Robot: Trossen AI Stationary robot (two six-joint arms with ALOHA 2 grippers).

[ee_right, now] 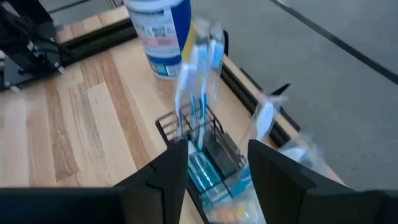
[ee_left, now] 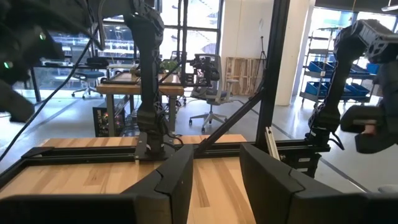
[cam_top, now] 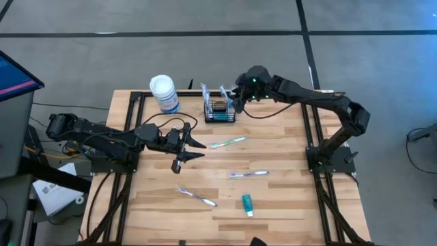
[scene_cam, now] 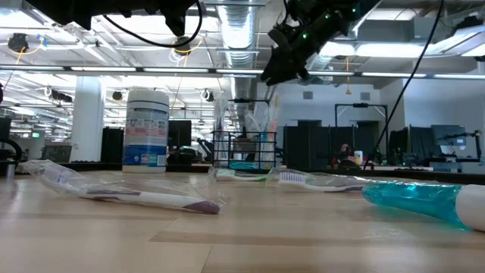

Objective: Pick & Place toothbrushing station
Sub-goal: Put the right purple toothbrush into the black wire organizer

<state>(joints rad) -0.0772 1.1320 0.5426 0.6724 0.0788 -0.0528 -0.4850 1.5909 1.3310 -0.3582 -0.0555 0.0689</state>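
The black wire-mesh basket (cam_top: pixel 219 111) stands on its base at the table's far middle. It holds wrapped toothbrushes (ee_right: pixel 198 62) standing upright and a teal tube (ee_right: pixel 202 171). It also shows in the low view (scene_cam: pixel 244 152). My right gripper (cam_top: pixel 237 97) is open. It hovers above the basket's right end, and the basket shows between its fingers in the right wrist view (ee_right: pixel 217 168); in the low view the gripper (scene_cam: pixel 282 67) is well above the basket. My left gripper (cam_top: pixel 194 150) is open and empty, held over the table's left middle.
A white-lidded round canister (cam_top: pixel 164 93) stands left of the basket. Three wrapped toothbrushes (cam_top: pixel 227 142) (cam_top: pixel 249 173) (cam_top: pixel 198 197) and a teal toothpaste tube (cam_top: pixel 247 204) lie on the wooden table between the middle and the near edge. Black frame rails (cam_top: pixel 308 123) run along the table's sides.
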